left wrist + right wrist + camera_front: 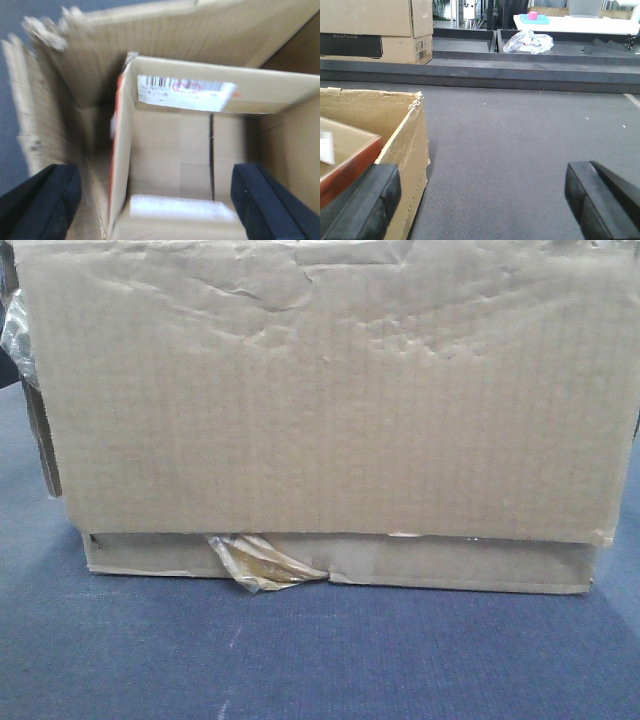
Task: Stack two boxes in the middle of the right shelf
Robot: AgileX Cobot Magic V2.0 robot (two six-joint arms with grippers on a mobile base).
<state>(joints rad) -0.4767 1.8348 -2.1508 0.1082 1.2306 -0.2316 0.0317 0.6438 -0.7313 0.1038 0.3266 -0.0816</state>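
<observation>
Left black fingers (45, 200) gape wide over a blurred open brown cardboard box (165, 40), perhaps holding a smaller labelled carton (165, 145). Right black fingers (362, 205) gape wide, empty, above grey carpet floor (510, 150). Front view alone shows a wrinkled brown flap hanging over the front of a tape-torn box (450, 565).

R tool (482, 195) spread wide over grey carpet (510, 130); 1 open cardboard box (395, 120) at L.

Flat, dimmish indoor light throughout. The left wrist view is motion-blurred, its white barcode paper label (185, 92) glaring near twelve o'clock.
</observation>
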